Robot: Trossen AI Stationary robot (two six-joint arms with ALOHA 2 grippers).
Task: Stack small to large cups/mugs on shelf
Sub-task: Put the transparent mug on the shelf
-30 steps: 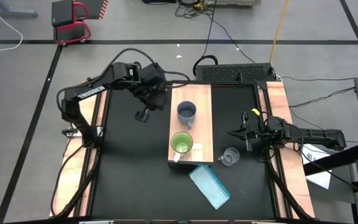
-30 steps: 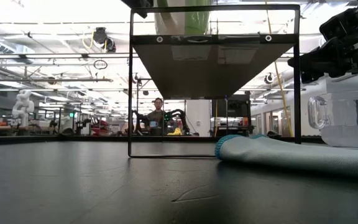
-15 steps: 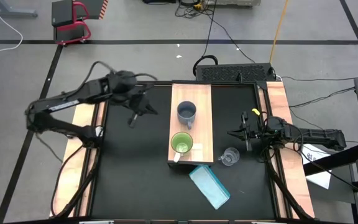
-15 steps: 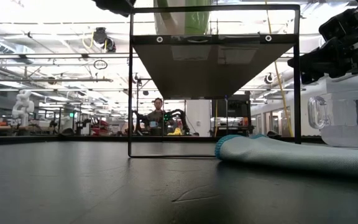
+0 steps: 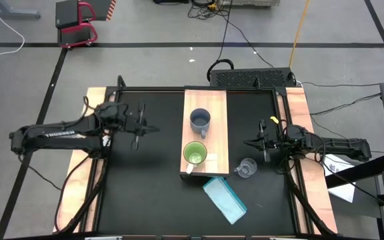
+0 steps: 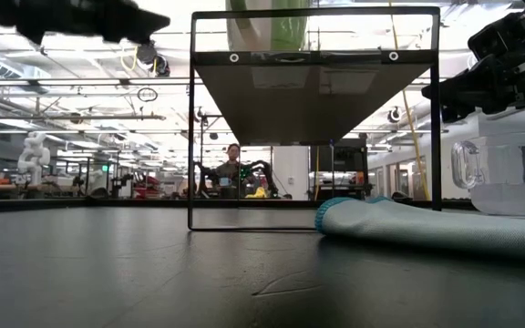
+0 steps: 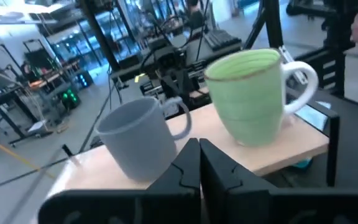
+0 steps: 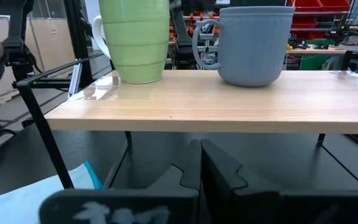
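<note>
Mugs stand on the shelf [image 5: 215, 107], which runs from the tabletop's [image 5: 145, 193] far edge toward its middle: the grey mug [image 5: 200, 121] sits mid-shelf and the green mug [image 5: 194, 154] nearer the shelf's front end, apart from each other. The glass cup [image 5: 246, 167] rests on the tabletop just beside the shelf's front right corner, with a flat blue object [image 5: 225, 199] lying toward the near edge.

In the low view the shelf's underside fills the middle; only a sliver of green shows above it, the grey mug is hidden, and the glass cup is cut off at the picture's right edge.

The left end effector [image 5: 137, 130] hovers over the tabletop's left part, well apart from the shelf, its fingers [image 7: 194, 163] pressed together and empty. The right end effector [image 5: 263, 143] hangs near the right edge, close to the glass cup, fingers [image 8: 197, 163] likewise pressed together on nothing. Its wrist view shows both mugs from shelf height; the glass cup is out of that view.
</note>
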